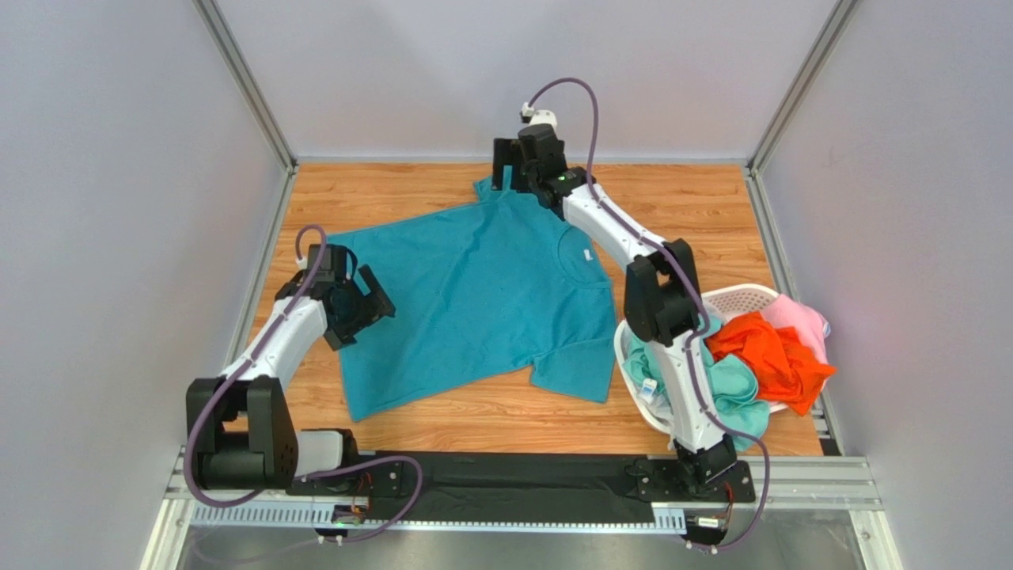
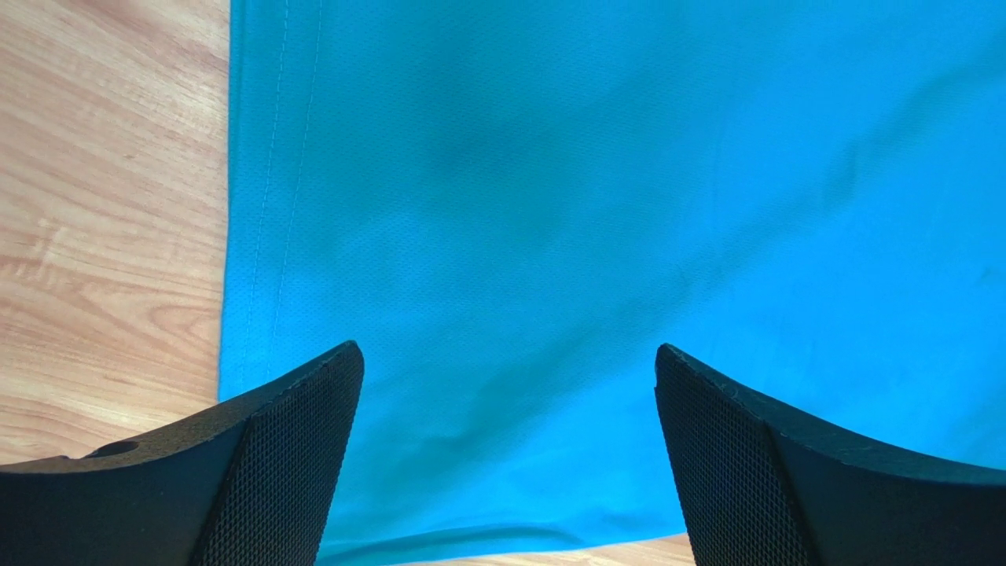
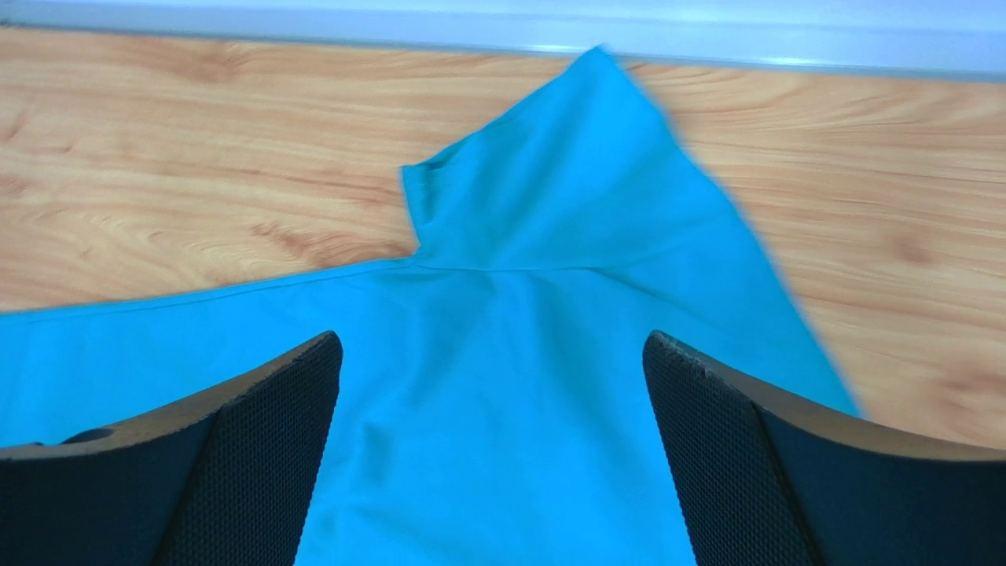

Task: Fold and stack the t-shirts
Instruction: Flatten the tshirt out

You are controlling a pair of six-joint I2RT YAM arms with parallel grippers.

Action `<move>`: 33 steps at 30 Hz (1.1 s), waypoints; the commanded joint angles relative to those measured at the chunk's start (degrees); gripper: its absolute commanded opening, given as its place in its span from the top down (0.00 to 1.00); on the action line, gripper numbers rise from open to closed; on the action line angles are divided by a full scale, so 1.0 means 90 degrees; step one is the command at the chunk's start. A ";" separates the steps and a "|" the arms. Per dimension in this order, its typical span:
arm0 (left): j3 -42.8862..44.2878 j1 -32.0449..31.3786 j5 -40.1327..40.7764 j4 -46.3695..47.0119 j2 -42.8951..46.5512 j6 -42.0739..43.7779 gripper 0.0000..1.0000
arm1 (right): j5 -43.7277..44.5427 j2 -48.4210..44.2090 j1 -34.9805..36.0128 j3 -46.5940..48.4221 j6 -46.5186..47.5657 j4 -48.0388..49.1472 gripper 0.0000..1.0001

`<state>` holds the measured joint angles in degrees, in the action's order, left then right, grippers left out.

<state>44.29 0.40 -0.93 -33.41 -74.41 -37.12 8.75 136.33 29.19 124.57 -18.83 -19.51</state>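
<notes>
Both sets of jaws gape, holding nothing: the left jaws hang over the hem side of the teal t-shirt (image 1: 476,297), the right jaws over its far sleeve (image 3: 555,177). It lies spread flat on the bench (image 1: 392,196), long axis running left to right, collar toward the basket (image 1: 749,295) of other shirts (image 1: 773,356). A small white neck tag (image 1: 589,254) is too small to read.

Teal t-shirt (image 1: 488,291) spread flat; other t-shirts (image 1: 773,356) heaped rightward.

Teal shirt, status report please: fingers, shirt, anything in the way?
Left fingers open above hem. Right fingers open above far sleeve. Teal shirt spread out, unfolded. Nothing on it.
</notes>
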 commanded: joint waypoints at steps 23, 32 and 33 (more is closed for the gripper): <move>0.1396 -0.0025 0.0093 0.0187 -0.2561 -0.0143 0.00 | 0.0199 -0.1701 0.0028 -0.3363 -0.0046 -0.1026 0.00; 0.2802 -0.0025 0.0434 -0.0467 -0.3636 -0.0123 0.03 | 0.0024 -0.1340 -0.0147 -0.3509 -0.0612 -0.1299 0.00; 0.3074 -0.0016 0.0474 -0.0526 -0.3791 -0.0046 0.02 | 0.0014 -0.1320 -0.0157 -0.3538 -0.0623 -0.1290 0.00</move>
<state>68.49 0.40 1.28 -36.73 -104.92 -38.13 9.89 123.50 28.58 93.56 -21.54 -30.39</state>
